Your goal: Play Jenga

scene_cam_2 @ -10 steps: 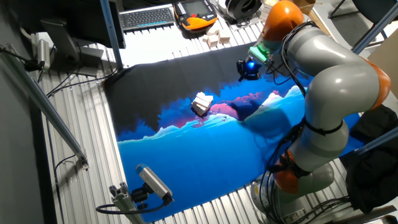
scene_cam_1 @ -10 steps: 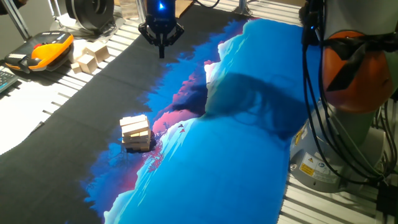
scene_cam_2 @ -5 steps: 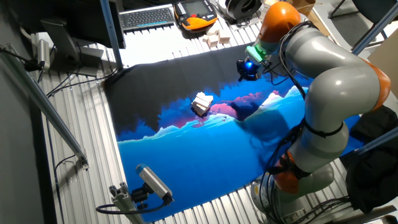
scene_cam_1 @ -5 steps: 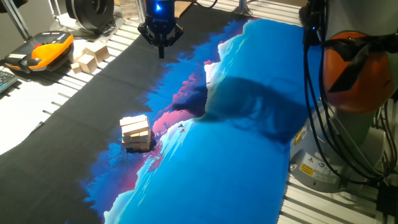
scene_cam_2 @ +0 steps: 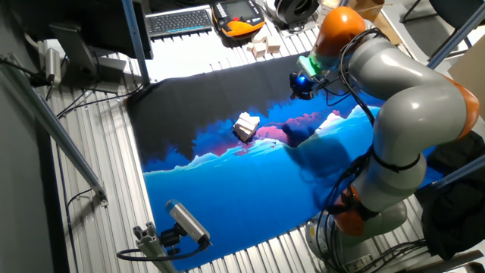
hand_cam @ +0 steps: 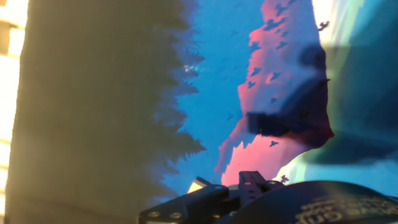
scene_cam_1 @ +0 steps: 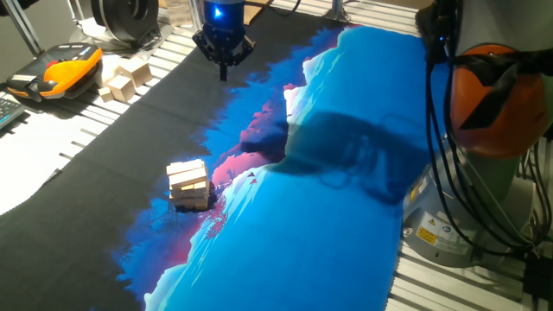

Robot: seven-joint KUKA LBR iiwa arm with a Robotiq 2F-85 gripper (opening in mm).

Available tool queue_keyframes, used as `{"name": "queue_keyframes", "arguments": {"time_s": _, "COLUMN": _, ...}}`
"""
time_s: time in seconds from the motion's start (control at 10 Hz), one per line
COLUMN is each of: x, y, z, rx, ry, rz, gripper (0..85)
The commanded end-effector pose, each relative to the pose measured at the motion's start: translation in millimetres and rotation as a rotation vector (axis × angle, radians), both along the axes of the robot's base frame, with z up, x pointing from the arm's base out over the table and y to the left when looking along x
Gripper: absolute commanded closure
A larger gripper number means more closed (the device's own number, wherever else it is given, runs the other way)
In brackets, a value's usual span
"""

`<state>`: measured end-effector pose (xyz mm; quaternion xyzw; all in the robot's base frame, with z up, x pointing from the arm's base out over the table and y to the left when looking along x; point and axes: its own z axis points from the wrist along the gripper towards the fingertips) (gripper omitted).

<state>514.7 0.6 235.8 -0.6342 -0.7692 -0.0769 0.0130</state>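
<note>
Pale wood Jenga (scene_cam_1: 188, 185) stands alone mid-mat (scene_cam_1: 346, 216), clear all round for a push. My gripper (scene_cam_1: 224, 65) hangs high at the far edge, well apart, fingers together, holding nothing. Other fixed view: Jenga (scene_cam_2: 246, 126) untouched; gripper (scene_cam_2: 301, 82) in the same place as half a second ago. Hand view: mostly mat, a corner of the tower in frame.
</note>
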Motion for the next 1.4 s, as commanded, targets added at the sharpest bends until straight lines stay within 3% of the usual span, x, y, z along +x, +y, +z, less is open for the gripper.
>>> {"name": "queue_keyframes", "arguments": {"time_s": 0.0, "x": 0.0, "y": 0.1, "z": 0.0, "rx": -0.002, "ry": 0.001, "rz": -0.113, "gripper": 85.0}}
{"name": "queue_keyframes", "arguments": {"time_s": 0.3, "x": 0.0, "y": 0.1, "z": 0.0, "rx": -0.010, "ry": 0.003, "rz": -0.138, "gripper": 85.0}}
{"name": "queue_keyframes", "arguments": {"time_s": 0.5, "x": 0.7, "y": 0.1, "z": -0.4, "rx": 0.005, "ry": -0.009, "rz": -0.140, "gripper": 85.0}}
{"name": "queue_keyframes", "arguments": {"time_s": 1.0, "x": 9.1, "y": 6.9, "z": -4.0, "rx": -0.035, "ry": 0.023, "rz": -0.141, "gripper": 85.0}}
{"name": "queue_keyframes", "arguments": {"time_s": 1.1, "x": 11.3, "y": 8.2, "z": -5.9, "rx": -0.047, "ry": 0.031, "rz": -0.146, "gripper": 68.0}}
{"name": "queue_keyframes", "arguments": {"time_s": 1.3, "x": 16.3, "y": 13.6, "z": -11.3, "rx": -0.072, "ry": 0.047, "rz": -0.171, "gripper": 68.0}}
